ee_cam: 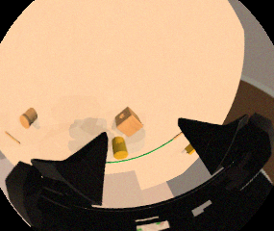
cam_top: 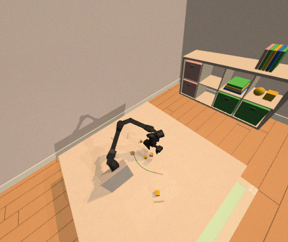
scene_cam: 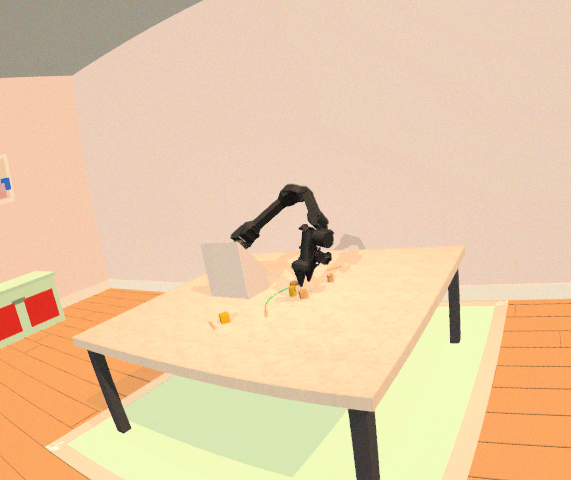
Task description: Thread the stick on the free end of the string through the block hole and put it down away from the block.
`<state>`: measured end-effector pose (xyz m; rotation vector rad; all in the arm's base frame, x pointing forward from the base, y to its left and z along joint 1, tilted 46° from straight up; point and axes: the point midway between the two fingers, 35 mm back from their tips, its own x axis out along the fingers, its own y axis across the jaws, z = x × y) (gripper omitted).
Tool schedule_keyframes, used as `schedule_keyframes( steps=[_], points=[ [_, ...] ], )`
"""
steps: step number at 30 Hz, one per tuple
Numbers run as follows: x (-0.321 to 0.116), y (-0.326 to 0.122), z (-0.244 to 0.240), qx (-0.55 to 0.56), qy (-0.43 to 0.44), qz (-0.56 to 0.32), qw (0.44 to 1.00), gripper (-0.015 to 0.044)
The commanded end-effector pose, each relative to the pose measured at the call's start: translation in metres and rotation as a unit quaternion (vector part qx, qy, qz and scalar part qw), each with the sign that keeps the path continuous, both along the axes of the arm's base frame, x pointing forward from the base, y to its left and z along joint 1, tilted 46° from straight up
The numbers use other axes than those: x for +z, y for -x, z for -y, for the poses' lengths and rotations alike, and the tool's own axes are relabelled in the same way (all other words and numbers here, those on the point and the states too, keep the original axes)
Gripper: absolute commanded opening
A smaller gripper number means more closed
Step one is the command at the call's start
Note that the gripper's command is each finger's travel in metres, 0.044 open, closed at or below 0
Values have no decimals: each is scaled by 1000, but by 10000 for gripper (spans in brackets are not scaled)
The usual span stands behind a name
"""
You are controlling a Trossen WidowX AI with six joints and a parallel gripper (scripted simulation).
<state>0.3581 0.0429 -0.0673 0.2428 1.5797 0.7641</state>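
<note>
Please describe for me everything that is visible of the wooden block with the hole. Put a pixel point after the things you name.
The wooden block [cam_top: 151, 154] [scene_cam: 303, 293] [ee_cam: 130, 123] is small, box-shaped and light orange-brown, apparently wood, with a dark hole opening visible in one face. It rests on the table beside the yellow cylinder [cam_top: 145, 157] [scene_cam: 292, 290] [ee_cam: 120, 148], apart from it. The open gripper [cam_top: 153, 148] [scene_cam: 305, 283] [ee_cam: 143, 129] does not hold it, and no string passes through it.

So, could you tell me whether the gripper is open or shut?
Open: its two fingers stand wide apart, nothing between them.
</note>
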Motion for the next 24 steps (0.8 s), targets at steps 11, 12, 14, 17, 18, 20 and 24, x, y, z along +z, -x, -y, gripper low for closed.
schedule_keyframes(
  steps=[11,12,14,17,18,20,24],
  points=[
    [1,26,2,391,-128,429,804,440],
    [1,26,2,391,-128,429,804,440],
    [1,26,2,391,-128,429,804,440],
    [1,26,2,391,-128,429,804,440],
    [1,26,2,391,-128,429,804,440],
    [1,26,2,391,-128,429,804,440],
    [1,26,2,391,-128,429,804,440]
  ],
)
